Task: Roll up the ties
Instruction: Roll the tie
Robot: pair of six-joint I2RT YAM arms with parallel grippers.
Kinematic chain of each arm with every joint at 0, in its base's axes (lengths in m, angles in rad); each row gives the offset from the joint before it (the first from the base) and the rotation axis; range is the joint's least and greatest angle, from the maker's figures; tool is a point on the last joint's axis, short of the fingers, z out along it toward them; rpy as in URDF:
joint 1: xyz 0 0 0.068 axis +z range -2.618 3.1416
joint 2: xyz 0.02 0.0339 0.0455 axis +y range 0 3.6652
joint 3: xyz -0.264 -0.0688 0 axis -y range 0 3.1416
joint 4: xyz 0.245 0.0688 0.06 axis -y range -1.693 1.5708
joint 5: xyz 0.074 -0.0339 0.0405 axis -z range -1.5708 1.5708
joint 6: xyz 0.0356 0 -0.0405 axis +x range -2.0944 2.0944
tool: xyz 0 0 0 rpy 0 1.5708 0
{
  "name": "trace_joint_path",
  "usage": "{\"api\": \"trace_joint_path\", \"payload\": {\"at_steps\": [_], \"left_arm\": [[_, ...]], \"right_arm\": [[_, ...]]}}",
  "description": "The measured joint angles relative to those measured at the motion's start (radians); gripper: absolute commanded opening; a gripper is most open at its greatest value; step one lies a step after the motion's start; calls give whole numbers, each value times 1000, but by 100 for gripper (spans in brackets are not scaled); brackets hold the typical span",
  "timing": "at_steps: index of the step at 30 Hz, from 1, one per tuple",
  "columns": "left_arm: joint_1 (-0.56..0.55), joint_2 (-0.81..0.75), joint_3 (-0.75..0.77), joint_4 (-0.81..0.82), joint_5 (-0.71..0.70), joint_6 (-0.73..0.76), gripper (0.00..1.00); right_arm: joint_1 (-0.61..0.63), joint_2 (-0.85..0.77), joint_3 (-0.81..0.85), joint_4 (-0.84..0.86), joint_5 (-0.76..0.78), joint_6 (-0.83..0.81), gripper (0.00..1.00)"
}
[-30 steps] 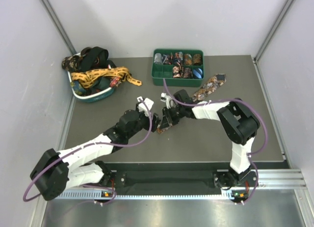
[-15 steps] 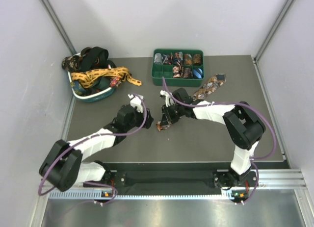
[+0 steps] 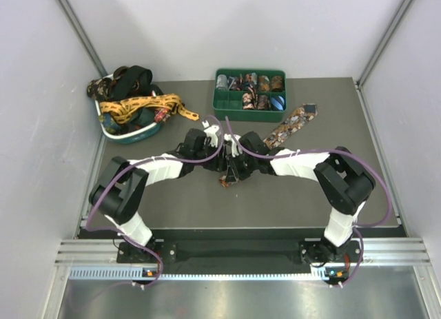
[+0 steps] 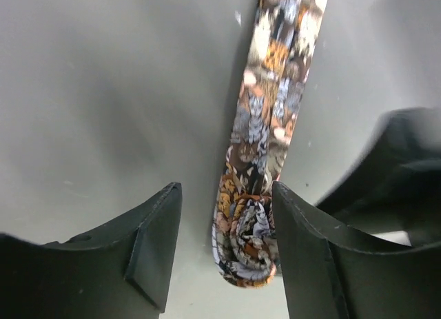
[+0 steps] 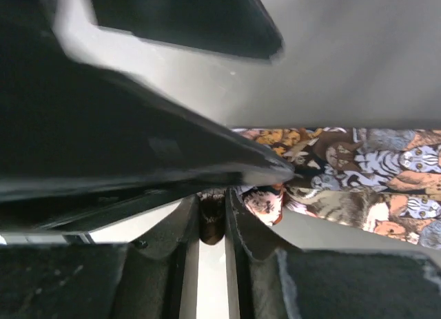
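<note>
**Entry: one patterned tie, roll begun at its near end**

Top view. We list the patterned tie [image 3: 293,122] lying flat on the tabletop [image 3: 172,202], running from 1 o'clock in to the centre. Both arms meet over its near end, the left end effector [image 3: 219,156] just beside the right end effector [image 3: 233,173]. At 12 o'clock is a green tray [image 3: 248,114] with rolled ties [image 3: 251,83] in its compartments. At 10 o'clock a basket [image 3: 131,136] holds loose ties [image 3: 138,102], some draped over its rim.

Left wrist view. The left end effector [image 4: 226,195] stands open with its jaws astride the tie and grips nothing. A small coil [image 4: 244,253] sits at 6 o'clock, close against the right-hand finger. The flat strip leads off to 12 o'clock.

Right wrist view. The right end effector [image 5: 211,209] has its jaws drawn nearly together. A brown sliver is pinched in the slit, and we take it for the tie's end. The printed fabric [image 5: 358,171] spreads away to 3 o'clock. The dark bulk at 11 o'clock we cannot name with certainty.

Step in hand, by our judgement: the rolling is early, with only a few turns made and most of the length unrolled. The next move calls for the left jaws to close squarely on the coil. That would hold its turns while the right lets go and takes a fresh hold, with the edges kept aligned.
</note>
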State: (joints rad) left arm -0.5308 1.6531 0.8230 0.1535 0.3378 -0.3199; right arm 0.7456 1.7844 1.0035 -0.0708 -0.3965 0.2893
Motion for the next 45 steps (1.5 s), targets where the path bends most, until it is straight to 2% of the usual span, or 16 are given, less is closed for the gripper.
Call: {"api": "trace_joint_path", "payload": {"at_steps": [1, 3, 5, 22, 25, 33, 41, 45], "left_arm": [[0, 14, 0, -1, 13, -6, 58], [0, 43, 2, -5, 41, -23, 47], [0, 68, 4, -8, 66, -32, 40], [1, 156, 44, 13, 242, -75, 33], [4, 157, 45, 10, 243, -75, 35], [58, 99, 20, -2, 188, -97, 56], [91, -74, -13, -5, 61, -98, 59], [92, -168, -76, 11, -16, -98, 60]], "right_arm": [[3, -3, -2, 4, 4, -1, 12], [16, -16, -3, 5, 16, -2, 12], [28, -29, -9, 10, 26, -6, 12], [42, -58, -62, 55, 53, -4, 12], [42, -58, -64, 60, 51, 1, 12], [42, -60, -74, 101, 11, 0, 13], [37, -63, -74, 102, -23, 0, 13], [14, -63, -74, 117, -80, 12, 15]]}}
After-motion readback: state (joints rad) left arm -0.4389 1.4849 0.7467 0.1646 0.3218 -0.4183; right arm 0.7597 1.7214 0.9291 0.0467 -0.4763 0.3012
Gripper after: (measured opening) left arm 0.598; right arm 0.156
